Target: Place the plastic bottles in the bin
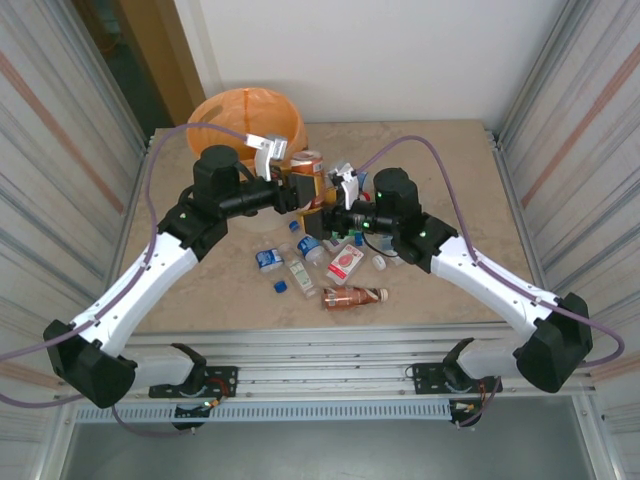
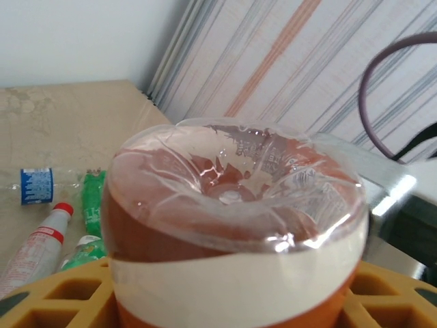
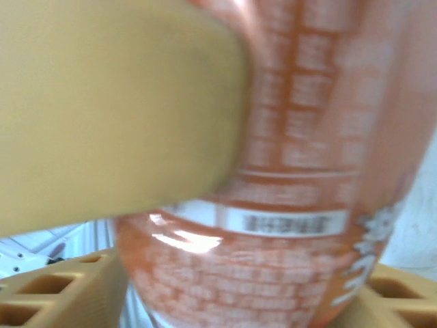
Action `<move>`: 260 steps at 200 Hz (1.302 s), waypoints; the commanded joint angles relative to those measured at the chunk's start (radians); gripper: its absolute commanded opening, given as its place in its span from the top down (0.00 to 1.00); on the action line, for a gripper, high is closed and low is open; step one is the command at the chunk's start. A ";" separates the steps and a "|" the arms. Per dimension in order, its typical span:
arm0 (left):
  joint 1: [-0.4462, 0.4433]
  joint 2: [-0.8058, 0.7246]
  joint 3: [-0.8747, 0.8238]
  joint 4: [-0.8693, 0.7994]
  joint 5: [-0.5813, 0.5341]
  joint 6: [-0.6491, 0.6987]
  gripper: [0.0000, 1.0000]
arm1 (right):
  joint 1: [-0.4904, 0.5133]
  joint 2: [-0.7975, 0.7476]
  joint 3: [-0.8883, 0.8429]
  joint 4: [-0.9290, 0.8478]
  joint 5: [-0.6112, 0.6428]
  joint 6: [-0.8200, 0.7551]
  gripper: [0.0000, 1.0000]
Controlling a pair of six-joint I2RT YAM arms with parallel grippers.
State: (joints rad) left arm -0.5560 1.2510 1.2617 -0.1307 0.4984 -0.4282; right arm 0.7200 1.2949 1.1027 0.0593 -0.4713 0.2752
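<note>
- Left jaws grip a copper-brown bottle, held above the bench's far-middle, near the bin.
- Right jaws flank it; whether they grip, I cannot tell.
- Next, probably: swing over the bin, release.

Above the middle of the beige table, the left gripper clasps a copper-brown bottle between its yellow fingers. The right gripper meets that bottle from the opposite side; its grip cannot be made out. The orange-lined bin stands at the far left corner, just behind the left arm's wrist. Nearer the bases lie loose bottles: a blue-labelled one, a red-labelled one, and a second copper-brown bottle on its side.
</note>
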 commanded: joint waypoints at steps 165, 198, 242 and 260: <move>0.294 0.363 0.640 -0.359 -0.475 0.259 0.76 | 0.007 -0.223 -0.070 -0.402 0.451 -0.044 0.02; 0.308 0.473 0.749 -0.425 -0.505 0.280 0.75 | 0.008 -0.216 -0.069 -0.501 0.510 -0.049 0.02; 0.311 0.589 0.845 -0.490 -0.532 0.301 0.71 | 0.021 -0.189 -0.052 -0.630 0.538 -0.074 0.02; 0.312 0.622 0.853 -0.504 -0.539 0.303 0.70 | 0.046 -0.176 -0.050 -0.687 0.553 -0.080 0.02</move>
State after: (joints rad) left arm -0.2504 1.8431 2.0697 -0.5892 -0.0086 -0.1535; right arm 0.7349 1.1019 1.0355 -0.5098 0.0383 0.2295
